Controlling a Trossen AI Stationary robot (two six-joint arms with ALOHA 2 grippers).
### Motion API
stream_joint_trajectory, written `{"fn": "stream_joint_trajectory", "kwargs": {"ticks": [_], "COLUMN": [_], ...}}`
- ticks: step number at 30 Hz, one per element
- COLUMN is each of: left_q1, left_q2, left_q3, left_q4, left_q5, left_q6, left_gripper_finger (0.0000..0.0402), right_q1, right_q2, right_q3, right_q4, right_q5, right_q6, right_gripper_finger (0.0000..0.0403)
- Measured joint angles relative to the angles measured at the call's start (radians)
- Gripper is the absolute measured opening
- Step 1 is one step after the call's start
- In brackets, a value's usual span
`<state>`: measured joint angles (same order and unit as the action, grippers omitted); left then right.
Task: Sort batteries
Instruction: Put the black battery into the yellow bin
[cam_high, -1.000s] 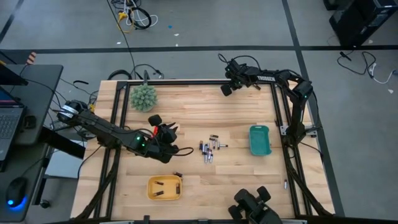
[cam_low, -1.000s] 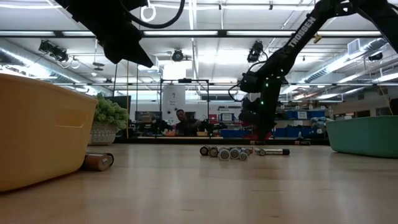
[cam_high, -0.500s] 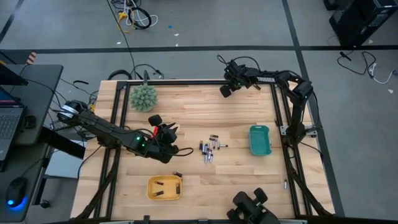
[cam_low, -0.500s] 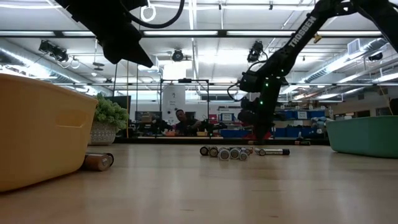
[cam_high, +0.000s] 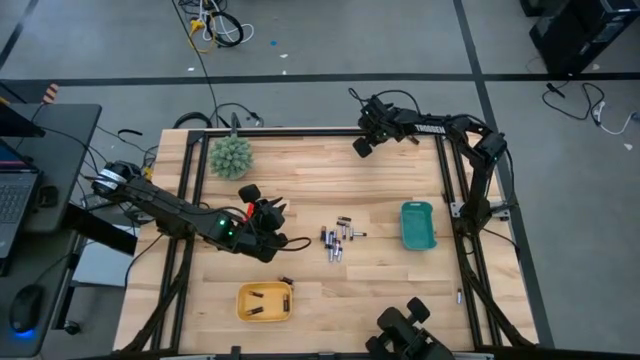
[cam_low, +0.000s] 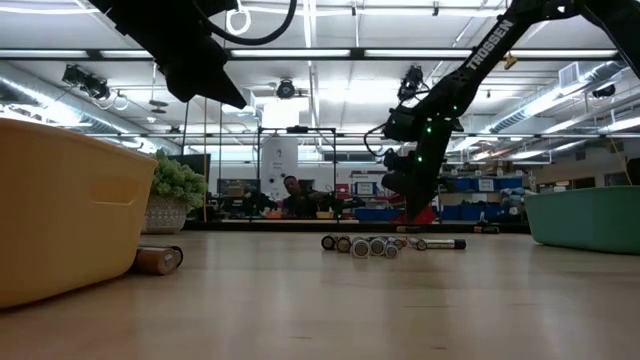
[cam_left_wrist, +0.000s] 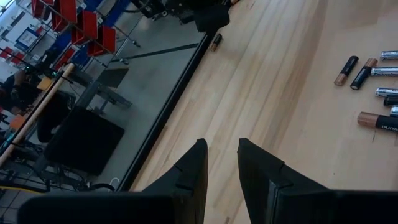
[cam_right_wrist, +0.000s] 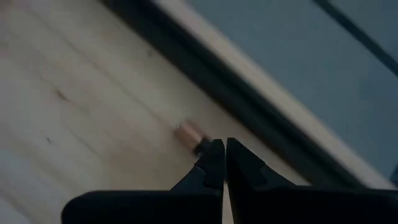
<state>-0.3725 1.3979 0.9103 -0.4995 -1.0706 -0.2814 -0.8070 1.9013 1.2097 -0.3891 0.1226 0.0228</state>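
Batteries (cam_high: 336, 240): small rigid cylinders, judged light, smooth and prone to rolling; a loose cluster is seen at the middle of the wooden table (cam_high: 330, 170), between the two trays.
Stray cells: one battery (cam_high: 285, 281) lies just beside the yellow tray (cam_high: 243, 290), and one copper-ended cell (cam_right_wrist: 190, 134) lies near the far table edge.
Sorted so far: a few dark cells are seen inside the yellow tray; the teal tray (cam_high: 418, 226) shows nothing that can be made out.
Grip advice: each cell is best pinched across its round body at mid-length, jaws square to its axis, so that it is not squirted out sideways.
Left gripper (cam_high: 270, 212): held high over the table just left of the cluster, fingers parted with nothing between them, pointed toward the cells.
Right gripper (cam_high: 364, 143): stretched to the far edge, jaws closed and empty, tips beside the stray copper-ended cell.
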Motion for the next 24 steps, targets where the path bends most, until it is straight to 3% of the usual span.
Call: {"fn": "stream_joint_trajectory", "kwargs": {"ticks": [4, 10, 17, 24], "left_q1": [0.0, 0.0, 0.0, 0.0], "left_q2": [0.0, 0.0, 0.0, 0.0], "left_q3": [0.0, 0.0, 0.0, 0.0], "left_q4": [0.0, 0.0, 0.0, 0.0], "left_q5": [0.0, -0.001, -0.001, -0.013], "left_q6": [-0.008, -0.008, -0.011, -0.011], "left_gripper_finger": [0.0085, 0.0085, 0.0085, 0.0085], "right_q1": [-0.016, -0.031, -0.019, -0.018], "right_q2": [0.004, 0.01, 0.01, 0.01], "right_q3": [0.001, 0.001, 0.001, 0.001], "right_q4": [0.029, 0.021, 0.009, 0.002], "right_q5": [-0.005, -0.147, -0.114, -0.099], "right_q6": [-0.015, -0.252, -0.568, -0.621], "right_gripper_finger": [0.0005, 0.0024, 0.0074, 0.0113]}}
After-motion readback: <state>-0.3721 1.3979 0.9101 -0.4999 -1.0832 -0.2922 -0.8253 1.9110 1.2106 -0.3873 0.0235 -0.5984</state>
